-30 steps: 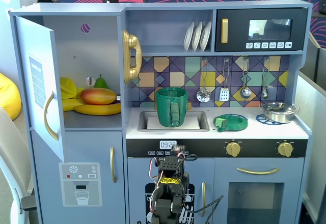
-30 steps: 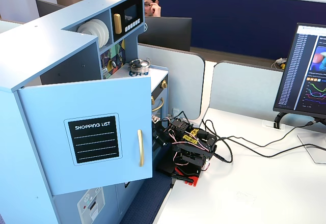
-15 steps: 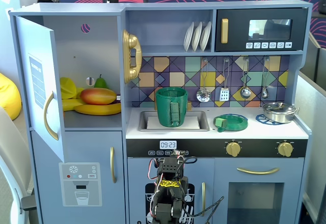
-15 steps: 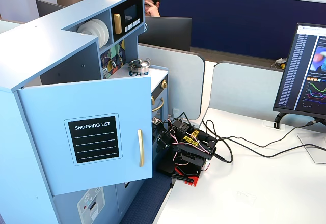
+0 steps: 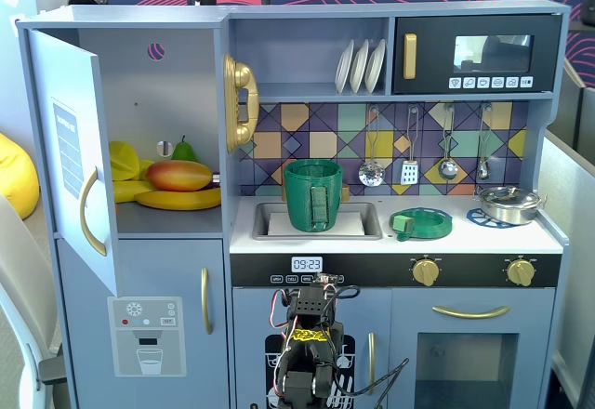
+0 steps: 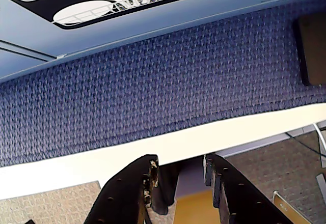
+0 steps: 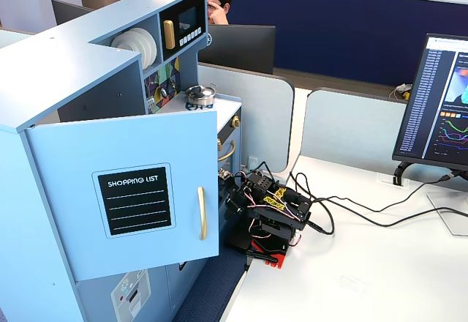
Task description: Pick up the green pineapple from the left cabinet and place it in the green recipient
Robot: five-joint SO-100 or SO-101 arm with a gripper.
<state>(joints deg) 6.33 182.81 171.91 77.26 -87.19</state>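
The left cabinet stands open, its door swung out with the gold handle; the door also shows in a fixed view. On its shelf lie a red-orange mango, yellow fruit and a dark-green pear. I see no green pineapple; it is hidden or out of view. The green recipient stands upright in the sink. My arm is folded low in front of the kitchen's lower doors. My gripper points down at blue carpet, jaws apart and empty.
A flat green dish and a steel pot sit on the counter right of the sink. The black microwave is at the top right. Cables run from the arm's base over the white desk.
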